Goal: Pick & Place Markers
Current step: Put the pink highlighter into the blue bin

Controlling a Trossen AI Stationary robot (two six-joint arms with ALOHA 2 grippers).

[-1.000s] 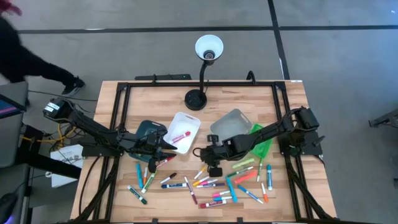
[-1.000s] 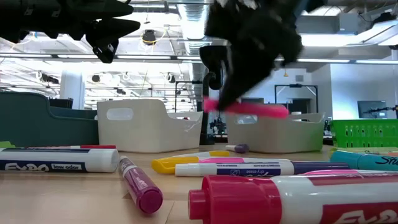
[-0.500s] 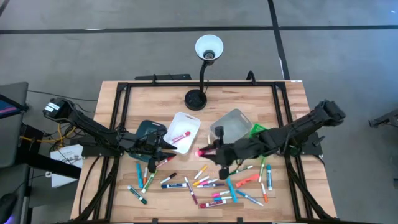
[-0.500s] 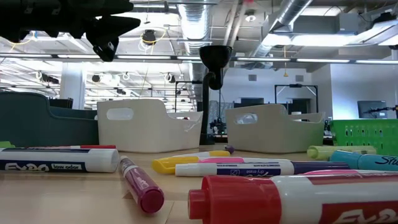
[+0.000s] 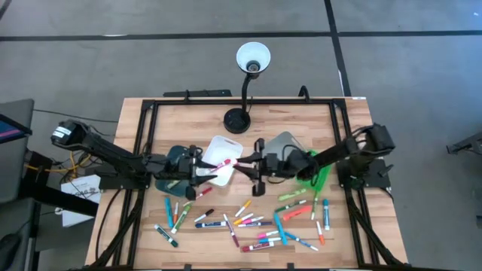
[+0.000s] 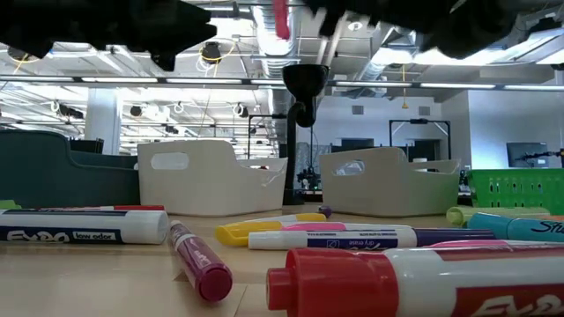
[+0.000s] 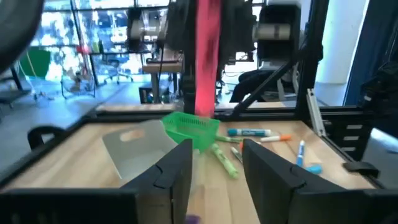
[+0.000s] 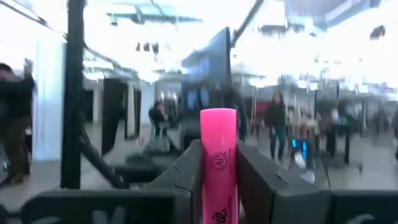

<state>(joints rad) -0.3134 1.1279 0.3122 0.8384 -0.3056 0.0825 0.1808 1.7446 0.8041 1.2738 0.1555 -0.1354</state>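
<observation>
Many markers (image 5: 256, 222) lie scattered on the near half of the wooden table. One red marker (image 5: 220, 163) lies in the white bin (image 5: 213, 143). My right gripper (image 5: 247, 165) hovers at that bin's right edge, shut on a pink marker (image 7: 208, 62). It shows about upright in the right wrist view, pink marker (image 8: 217, 143). My left gripper (image 7: 217, 165) is open with nothing between its fingers. It points level at the pink marker from the left, short of it, and shows over the bin's left edge, left gripper (image 5: 202, 170). My right gripper pinches the pink marker's barrel (image 8: 217, 177) between its two fingers, with the marker's top end (image 8: 217, 121) standing above them. The fingers come roughly level from the table's right and lie across the marker. The marker is about upright and lifted clear of the table and bins.
A teal bin (image 5: 179, 156) sits under my left arm. A grey bin (image 5: 282, 147) and a green bin (image 5: 320, 172) sit under my right arm. A desk lamp (image 5: 239, 120) stands at the far middle. A black frame (image 5: 143, 128) borders the table.
My right gripper has risen from the marker heap with the pink marker and gone toward the far edge and the white bin. It has tipped from pointing down to about level, and the marker has turned from lying level to upright.
</observation>
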